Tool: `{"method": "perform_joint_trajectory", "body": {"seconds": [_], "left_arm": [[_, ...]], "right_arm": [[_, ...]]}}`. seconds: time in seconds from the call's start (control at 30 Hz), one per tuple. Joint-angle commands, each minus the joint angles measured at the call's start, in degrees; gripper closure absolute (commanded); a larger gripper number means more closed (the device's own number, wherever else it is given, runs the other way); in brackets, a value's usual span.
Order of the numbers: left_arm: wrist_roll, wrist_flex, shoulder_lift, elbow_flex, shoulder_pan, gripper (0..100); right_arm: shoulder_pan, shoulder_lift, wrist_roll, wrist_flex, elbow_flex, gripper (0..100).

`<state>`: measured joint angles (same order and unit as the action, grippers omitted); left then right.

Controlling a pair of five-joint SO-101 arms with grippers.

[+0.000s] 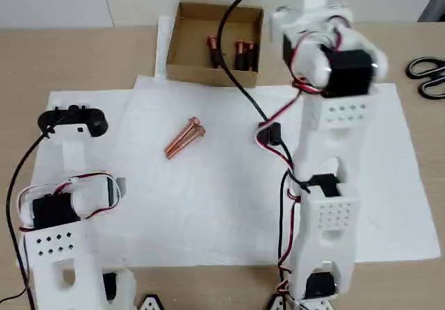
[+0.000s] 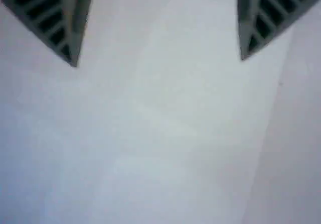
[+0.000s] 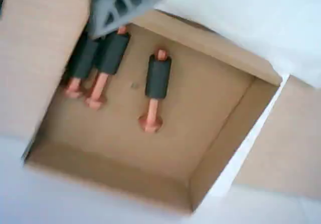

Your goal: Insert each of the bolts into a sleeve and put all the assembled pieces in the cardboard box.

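Nearest us, the left gripper [image 2: 159,61] hangs released, its jaws wide apart over the white paper [image 1: 208,199] at the near left. Two bare bolts [image 1: 185,137] lie together mid-sheet. At the far side we see three sleeved bolts [image 3: 158,77] in the cardboard box [image 1: 182,46], with the right gripper [image 1: 286,23] at its right wall; we cannot tell whether that one is released or clenched.

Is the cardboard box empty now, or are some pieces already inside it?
Not empty. Three bolts, each in a black sleeve, lie on the floor of the cardboard box.
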<state>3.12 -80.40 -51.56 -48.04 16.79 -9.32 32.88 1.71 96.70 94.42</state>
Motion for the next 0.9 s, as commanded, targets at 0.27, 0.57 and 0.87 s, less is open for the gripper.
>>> {"method": "perform_joint_trajectory", "body": {"seconds": [0.27, 0.57, 0.87], "left_arm": [[-0.5, 1.1, -0.6, 0.3, 0.1, 80], [-0.5, 1.5, -0.6, -0.2, -0.1, 80], [-0.5, 1.5, -0.6, -0.2, -0.2, 80]], "right_arm": [[5.7, -7.7, -0.4, 1.1, 1.8, 88.7], [6.9, -8.5, -0.4, 1.5, -16.0, 88.7], [5.6, -29.3, -0.8, 0.3, -56.4, 88.4]]}}
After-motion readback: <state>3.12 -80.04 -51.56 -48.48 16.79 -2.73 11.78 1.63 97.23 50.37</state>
